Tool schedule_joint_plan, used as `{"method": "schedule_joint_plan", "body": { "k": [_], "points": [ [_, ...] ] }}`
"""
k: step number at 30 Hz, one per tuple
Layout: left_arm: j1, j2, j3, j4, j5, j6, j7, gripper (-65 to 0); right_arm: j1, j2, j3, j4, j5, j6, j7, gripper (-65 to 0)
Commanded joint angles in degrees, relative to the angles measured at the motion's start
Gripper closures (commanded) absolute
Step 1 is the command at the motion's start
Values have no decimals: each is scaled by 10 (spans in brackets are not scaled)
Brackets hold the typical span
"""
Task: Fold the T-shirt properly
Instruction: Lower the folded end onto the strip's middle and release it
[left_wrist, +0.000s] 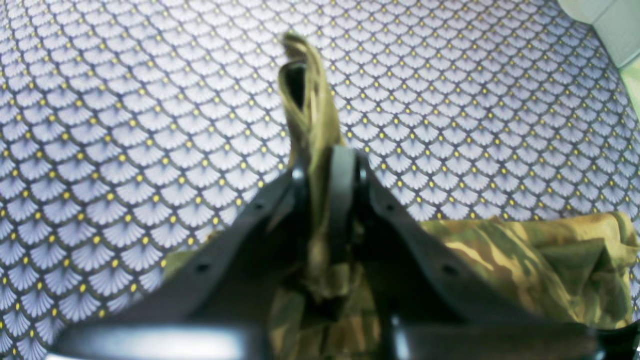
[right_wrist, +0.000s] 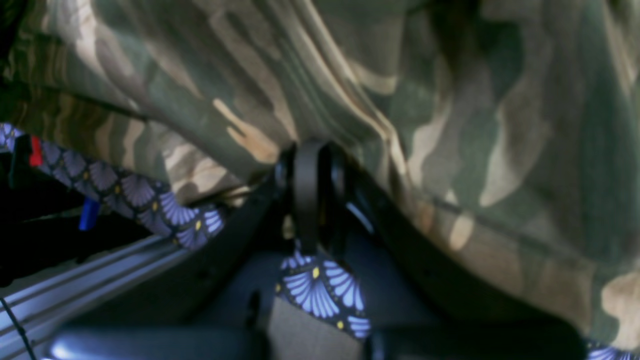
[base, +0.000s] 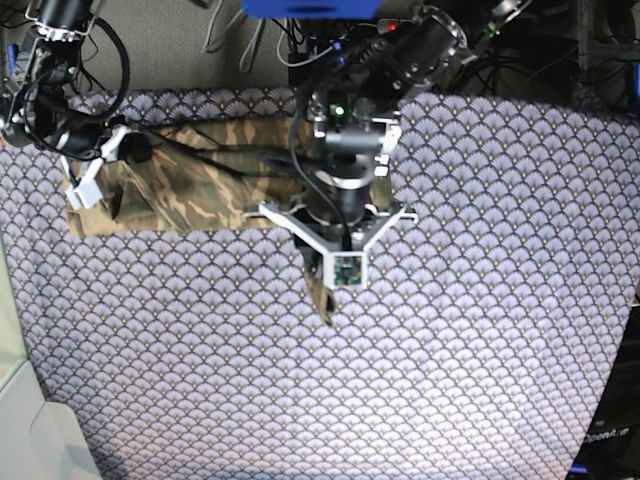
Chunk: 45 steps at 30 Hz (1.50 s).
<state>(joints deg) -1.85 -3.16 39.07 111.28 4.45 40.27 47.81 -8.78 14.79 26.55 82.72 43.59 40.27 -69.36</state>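
Purple scale-patterned cloth (base: 460, 330) covers table; T-shirt (base: 190, 195) at far edge.

2 black arms (base: 400, 55); white wrist brackets (base: 335, 230); black cables (base: 110, 50)

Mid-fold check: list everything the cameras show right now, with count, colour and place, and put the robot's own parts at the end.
Camouflage-print cloth T-shirt: one; tan, olive and brown; bunched along the far left of the table, one end pulled toward the middle.
Purple scale-patterned cloth: one; purple-grey with yellow dots; covers the table under the shirt.
Pale bin or box corner: one; off-white; near left edge, mostly cut off.
Cables and equipment: several; dark; behind the table's far edge.
Left hand: one; black; mid-table, shut on a strip of the shirt.
Right hand: one; black; at the shirt's far-left end by the table edge, shut on shirt fabric.
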Motion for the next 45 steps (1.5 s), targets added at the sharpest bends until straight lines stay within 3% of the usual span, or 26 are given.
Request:
{"method": "schedule_joint_plan", "body": {
  "k": [1,8,19,26,29,39,45],
  "points": [
    [-7,8,7,1,7,-3,-14,-5,2,5,-1,2,-15,-3,-7,-23],
    [-32,22,138,-120,-34,-3,-14,-5,2,5,-1,2,-15,-3,-7,-23],
    [-30,36,135,-134,-47,-3,-14,-17,1,5,-1,2,-15,-3,-7,-23],
    [-34,41,137,-134,-136,-3,-21,-181,1,5,-1,2,-15,-3,-7,-23],
    [-34,41,137,-128,-152,-3,-24,-212,1,5,-1,2,-15,-3,-7,-23],
    [-33,22,134,-50,-213,-3,-100,-213,0,5,-1,2,-15,-3,-7,-23],
    [-34,0,118,-13,-213,-3,-109,-213,-1,5,-1,2,-15,-3,-7,-23]
  ]
}}
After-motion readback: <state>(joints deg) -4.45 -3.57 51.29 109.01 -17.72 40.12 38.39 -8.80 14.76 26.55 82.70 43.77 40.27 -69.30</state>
